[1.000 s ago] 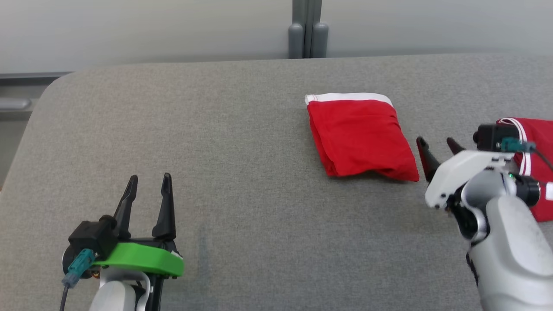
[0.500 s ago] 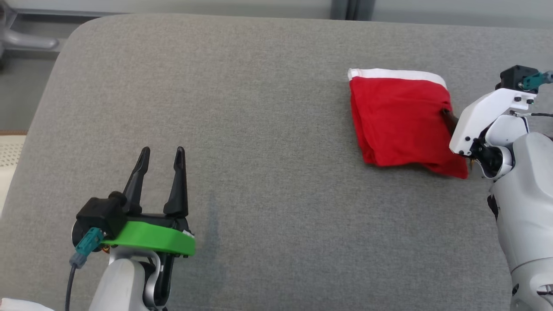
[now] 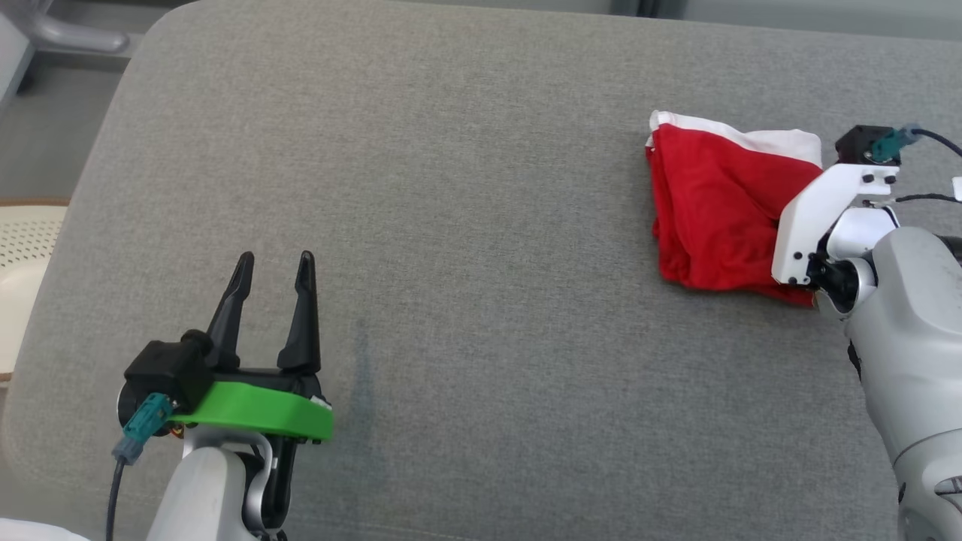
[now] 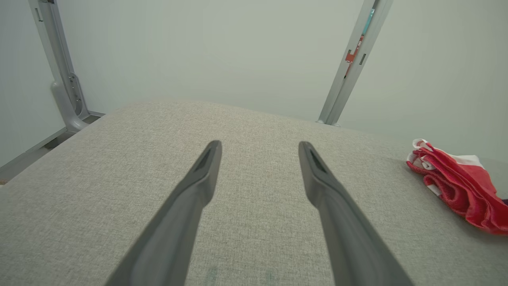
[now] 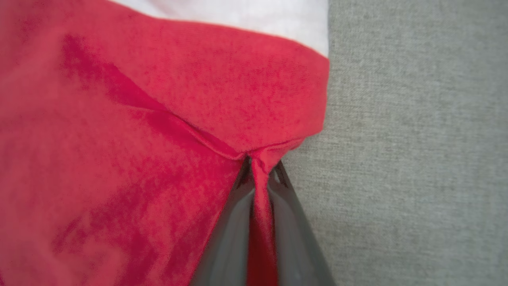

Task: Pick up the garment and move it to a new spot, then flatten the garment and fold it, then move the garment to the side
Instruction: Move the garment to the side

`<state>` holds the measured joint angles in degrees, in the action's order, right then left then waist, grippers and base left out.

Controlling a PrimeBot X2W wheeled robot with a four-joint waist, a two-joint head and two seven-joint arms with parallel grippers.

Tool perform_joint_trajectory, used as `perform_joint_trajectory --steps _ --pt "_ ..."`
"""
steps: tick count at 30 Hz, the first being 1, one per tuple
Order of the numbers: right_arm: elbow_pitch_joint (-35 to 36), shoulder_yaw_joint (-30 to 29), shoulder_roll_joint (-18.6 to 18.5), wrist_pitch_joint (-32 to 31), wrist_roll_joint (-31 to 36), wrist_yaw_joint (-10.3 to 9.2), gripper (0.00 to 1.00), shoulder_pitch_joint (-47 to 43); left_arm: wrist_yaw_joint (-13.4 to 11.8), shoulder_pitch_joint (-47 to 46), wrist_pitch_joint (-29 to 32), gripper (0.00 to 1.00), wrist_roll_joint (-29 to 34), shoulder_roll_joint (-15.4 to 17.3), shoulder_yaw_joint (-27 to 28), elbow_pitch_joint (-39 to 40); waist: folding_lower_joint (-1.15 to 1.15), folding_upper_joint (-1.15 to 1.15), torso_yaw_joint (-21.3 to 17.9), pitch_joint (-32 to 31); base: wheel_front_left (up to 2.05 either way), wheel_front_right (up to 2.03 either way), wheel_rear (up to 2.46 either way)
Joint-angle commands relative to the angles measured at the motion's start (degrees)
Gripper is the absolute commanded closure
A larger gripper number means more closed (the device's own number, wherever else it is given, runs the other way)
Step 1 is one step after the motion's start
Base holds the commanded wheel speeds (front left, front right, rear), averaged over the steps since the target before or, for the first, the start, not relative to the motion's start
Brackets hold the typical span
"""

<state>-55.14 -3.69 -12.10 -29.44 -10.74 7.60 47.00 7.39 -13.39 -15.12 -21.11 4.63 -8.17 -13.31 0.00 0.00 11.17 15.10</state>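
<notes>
The garment (image 3: 714, 210) is a folded red cloth with a white band along its far edge, lying on the grey padded table (image 3: 466, 188) at the right. It also appears at the right edge of the left wrist view as a red bundle (image 4: 460, 186). My right gripper (image 5: 260, 167) is shut on the garment's right edge, with a pinch of red cloth (image 5: 260, 214) between its dark fingers. In the head view its white wrist (image 3: 815, 218) covers the fingers. My left gripper (image 3: 272, 263) hovers open over bare table at the lower left, with nothing between its fingers (image 4: 198, 186).
The table's rounded left corner is at the upper left, with floor and a pale perforated object (image 3: 22, 270) beyond it. Grey metal posts (image 4: 353, 59) stand against the wall behind the table.
My right gripper reached the garment's right edge and shut on it, bunching the cloth a little. The head camera shifted, so the whole picture moved. My left gripper stays open.
</notes>
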Motion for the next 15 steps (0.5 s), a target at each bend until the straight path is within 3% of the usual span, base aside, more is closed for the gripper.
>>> perform_joint_trajectory --steps 1,8,15 --pt "-0.46 1.66 -1.06 -0.95 0.48 -0.21 1.00 -0.75 0.13 0.54 0.02 0.00 0.12 0.54 0.41 0.19 0.00 0.00 -2.35 -1.40 0.00 0.00 0.00" --pt "9.24 14.52 -5.22 -4.95 -5.38 -0.17 1.00 1.94 0.12 2.00 0.02 0.00 0.33 0.62 1.84 0.61 0.00 0.00 -9.74 -4.16 0.00 0.00 0.00" --pt "23.61 22.92 -14.98 -11.16 -13.96 -0.17 1.00 0.09 0.13 1.90 0.01 0.00 0.45 0.63 1.79 1.09 0.00 0.00 -16.84 -4.20 0.00 0.00 0.00"
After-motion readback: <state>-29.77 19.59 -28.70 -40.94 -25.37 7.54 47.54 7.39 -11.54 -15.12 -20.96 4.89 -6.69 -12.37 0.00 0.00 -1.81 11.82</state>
